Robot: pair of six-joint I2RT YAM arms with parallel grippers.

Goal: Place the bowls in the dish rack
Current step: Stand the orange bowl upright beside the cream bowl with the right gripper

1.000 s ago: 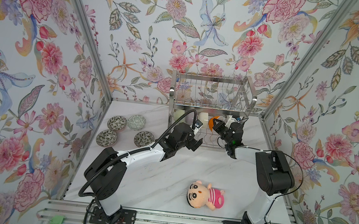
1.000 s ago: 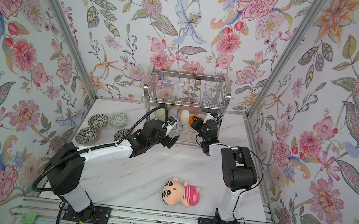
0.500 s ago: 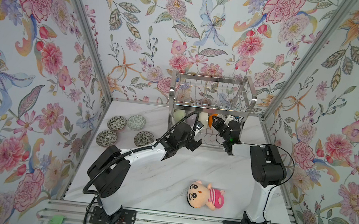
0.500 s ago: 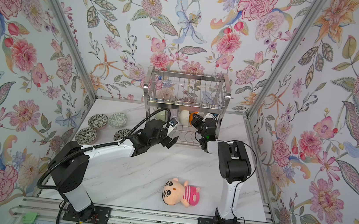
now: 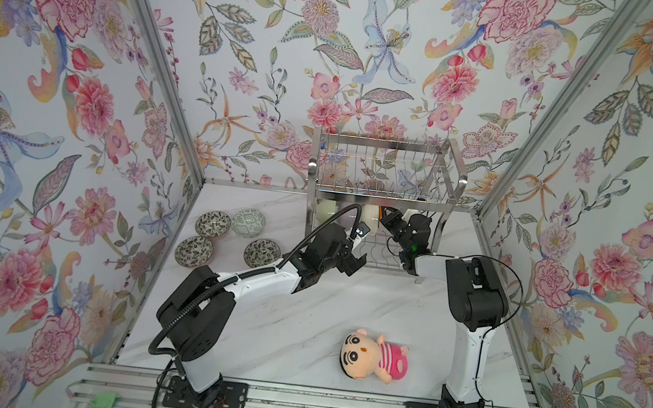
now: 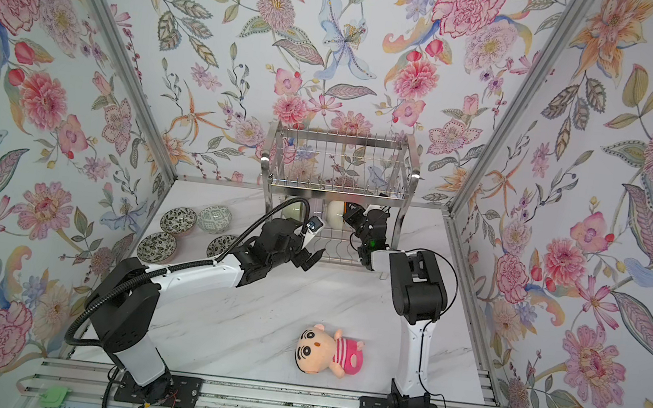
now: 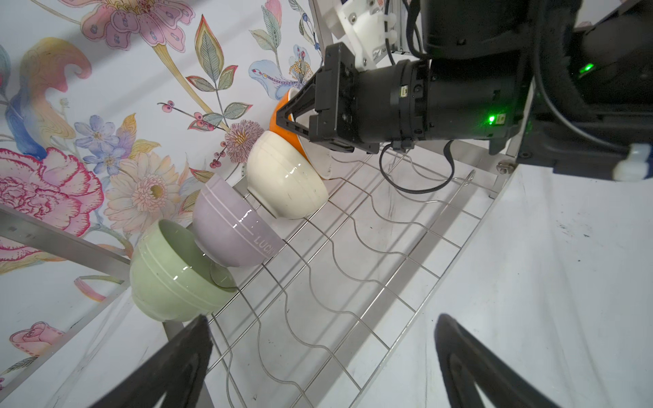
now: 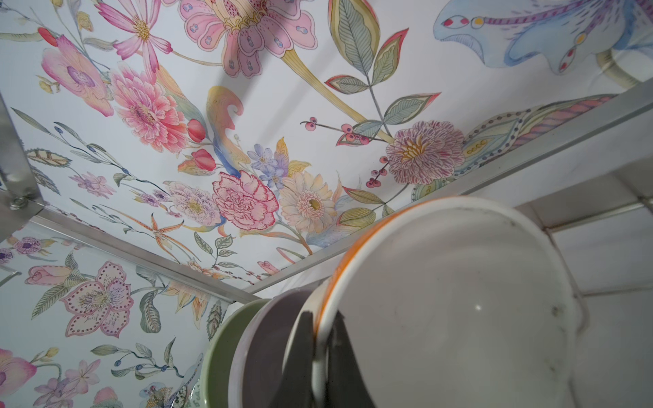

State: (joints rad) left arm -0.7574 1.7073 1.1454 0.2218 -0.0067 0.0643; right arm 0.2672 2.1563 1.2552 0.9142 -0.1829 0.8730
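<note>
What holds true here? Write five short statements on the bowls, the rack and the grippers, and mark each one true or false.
1. The right gripper is shut on the orange bowl's rim. True.
2. The left gripper holds a patterned bowl. False: it is open and empty, in front of the rack.
3. Four patterned bowls sit on the table. True.
4. The green bowl is on the rack's top tier. False: it is on the lower tier, beside the lavender bowl.
5. The doll lies in the rack. False: it lies on the table.
</note>
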